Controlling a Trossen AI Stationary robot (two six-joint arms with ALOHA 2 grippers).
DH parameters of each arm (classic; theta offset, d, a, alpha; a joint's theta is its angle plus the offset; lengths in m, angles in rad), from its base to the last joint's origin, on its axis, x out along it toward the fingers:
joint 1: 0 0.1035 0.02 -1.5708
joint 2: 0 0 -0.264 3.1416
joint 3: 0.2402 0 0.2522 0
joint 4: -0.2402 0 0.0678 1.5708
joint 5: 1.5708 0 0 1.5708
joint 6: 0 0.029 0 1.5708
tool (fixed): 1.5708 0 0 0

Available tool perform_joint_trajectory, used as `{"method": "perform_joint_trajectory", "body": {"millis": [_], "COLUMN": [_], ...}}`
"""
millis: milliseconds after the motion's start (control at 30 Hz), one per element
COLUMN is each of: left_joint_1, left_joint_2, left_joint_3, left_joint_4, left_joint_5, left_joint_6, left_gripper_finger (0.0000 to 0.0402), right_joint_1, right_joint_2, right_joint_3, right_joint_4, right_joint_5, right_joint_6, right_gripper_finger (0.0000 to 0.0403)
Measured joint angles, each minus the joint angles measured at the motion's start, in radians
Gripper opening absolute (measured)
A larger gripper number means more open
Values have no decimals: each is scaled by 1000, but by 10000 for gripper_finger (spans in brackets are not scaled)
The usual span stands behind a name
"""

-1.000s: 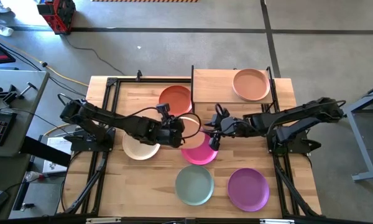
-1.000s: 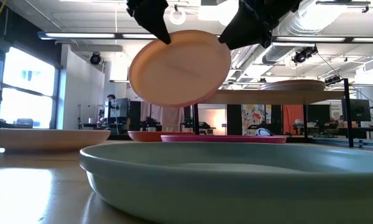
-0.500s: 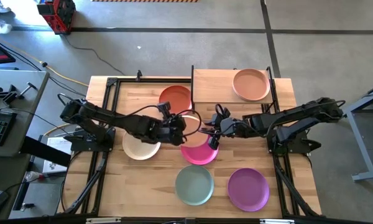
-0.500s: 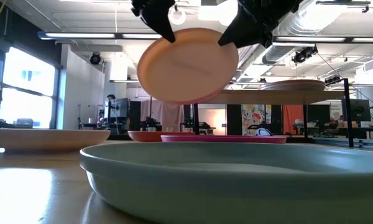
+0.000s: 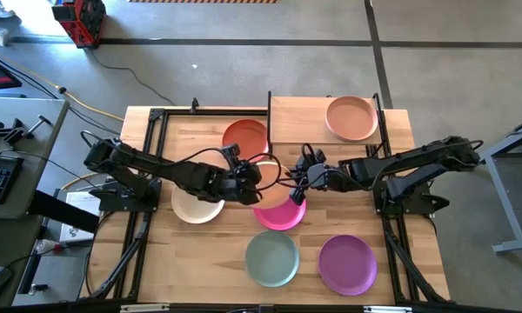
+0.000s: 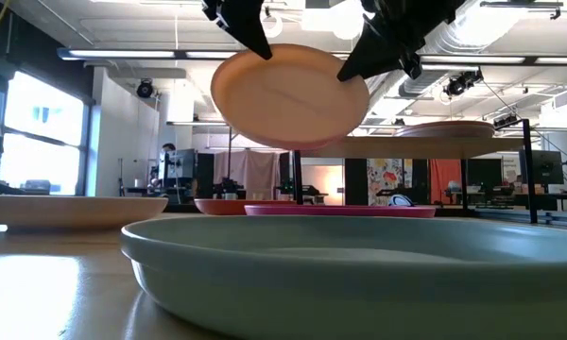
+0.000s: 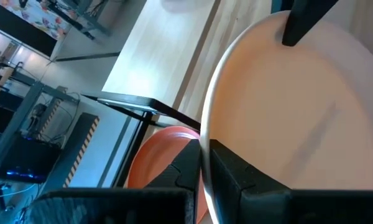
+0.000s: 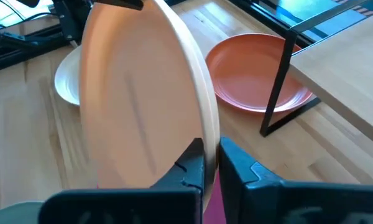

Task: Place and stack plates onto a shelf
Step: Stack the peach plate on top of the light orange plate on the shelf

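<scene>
Low view: no writing legible on peach plate (image 6: 290,94).

No readable text, labels or numbers anywhere.

peach plate (image 6: 291,94) | tilted, airborne | peach plate on shelf (image 5: 296,120)

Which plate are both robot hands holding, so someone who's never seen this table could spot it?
Find the raised wooden shelf at the table's back right. Just in front of its left end, above the pink plate, the peach plate hangs in the air. It alone is held up, pinched at opposite rims by the left hand and right hand.
</scene>
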Motion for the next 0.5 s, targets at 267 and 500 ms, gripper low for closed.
{"method": "perform_joint_trajectory", "body": {"millis": [267, 500], "left_joint_1": [6, 23], "left_joint_2": [0, 0], "left_joint_3": [0, 0], "left_joint_4": [-5, -7], "left_joint_5": [62, 157], "left_joint_6": [0, 25], "left_gripper_finger": [20, 55], "right_joint_1": [0, 1], "right_joint_2": [0, 0], "right_joint_3": [0, 0], "right_joint_4": [-10, -22], "right_joint_5": [-3, -3], "right_joint_6": [16, 30], "right_gripper_finger": [1, 0]}}
